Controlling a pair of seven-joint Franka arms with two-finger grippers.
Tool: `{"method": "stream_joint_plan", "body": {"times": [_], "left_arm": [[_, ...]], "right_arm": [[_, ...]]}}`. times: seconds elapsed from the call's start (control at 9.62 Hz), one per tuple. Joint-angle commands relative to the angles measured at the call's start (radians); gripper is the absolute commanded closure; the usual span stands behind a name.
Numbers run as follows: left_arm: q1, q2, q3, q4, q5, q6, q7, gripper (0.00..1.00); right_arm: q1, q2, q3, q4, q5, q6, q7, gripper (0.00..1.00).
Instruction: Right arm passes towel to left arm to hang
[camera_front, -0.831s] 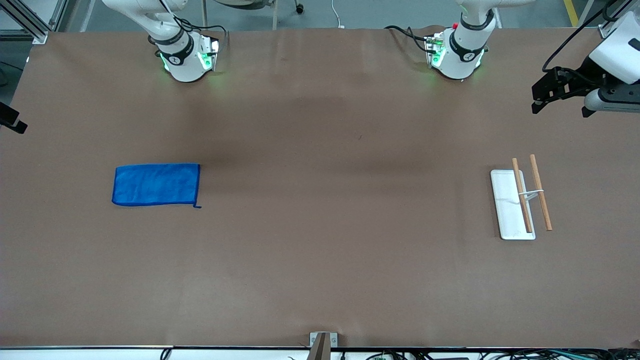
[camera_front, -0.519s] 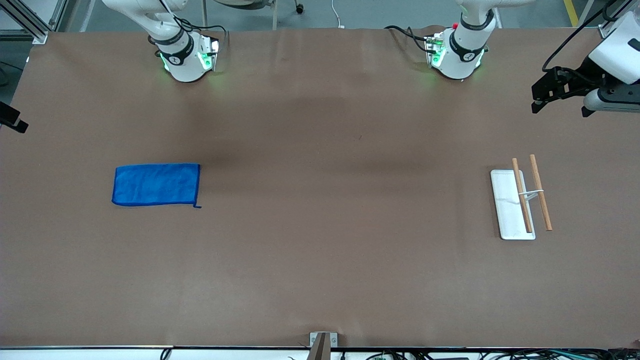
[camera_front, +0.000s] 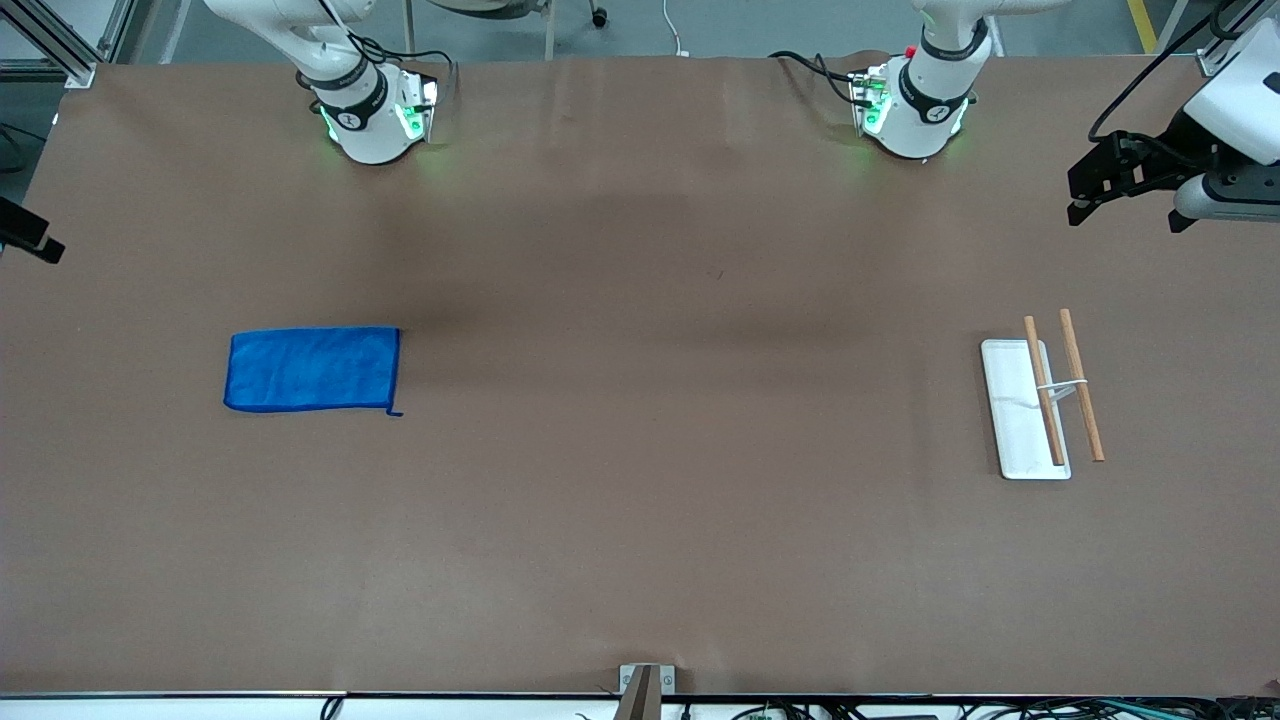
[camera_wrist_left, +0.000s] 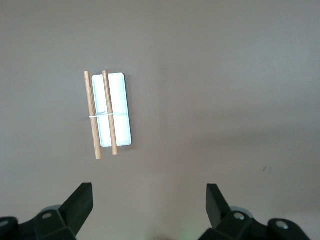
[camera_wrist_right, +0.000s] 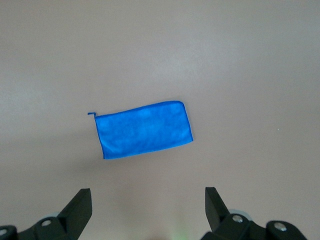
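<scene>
Left hand (camera_front: 1085, 195): raised over the left arm's end of the surface, fingers (camera_wrist_left: 80, 202) spread wide, empty. Right hand (camera_wrist_right: 147, 212): raised over the right arm's end, fingers (camera_wrist_right: 77, 207) spread wide, empty.

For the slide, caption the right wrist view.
Right gripper, fingers open, hangs over the flat blue towel on the brown table.

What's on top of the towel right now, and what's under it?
Nothing lies on the towel; it is flat on the brown table, neither gripper touching it. Whatever is beneath is covered by the cloth.
</scene>
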Motion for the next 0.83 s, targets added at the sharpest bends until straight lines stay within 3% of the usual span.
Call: {"method": "stream_joint_plan", "body": {"times": [0.0, 0.21, 0.52, 0.73], "left_arm": [[-0.001, 0.019, -0.002, -0.008, 0.015, -0.017, 0.011, 0.0], [-0.001, 0.019, -0.002, -0.008, 0.015, -0.017, 0.011, 0.0], [-0.001, 0.019, -0.002, -0.008, 0.015, -0.017, 0.013, 0.0], [0.0, 0.019, -0.002, -0.008, 0.015, -0.017, 0.013, 0.0]], "right_arm": [[0.002, 0.017, 0.001, -0.109, -0.009, 0.039, -0.049, 0.0], [0.002, 0.016, 0.001, -0.329, -0.01, 0.265, -0.08, 0.0], [0.001, 0.022, 0.0, -0.746, -0.012, 0.837, -0.128, 0.01], [0.001, 0.135, 0.0, -0.865, -0.018, 1.112, -0.132, 0.01]]}}
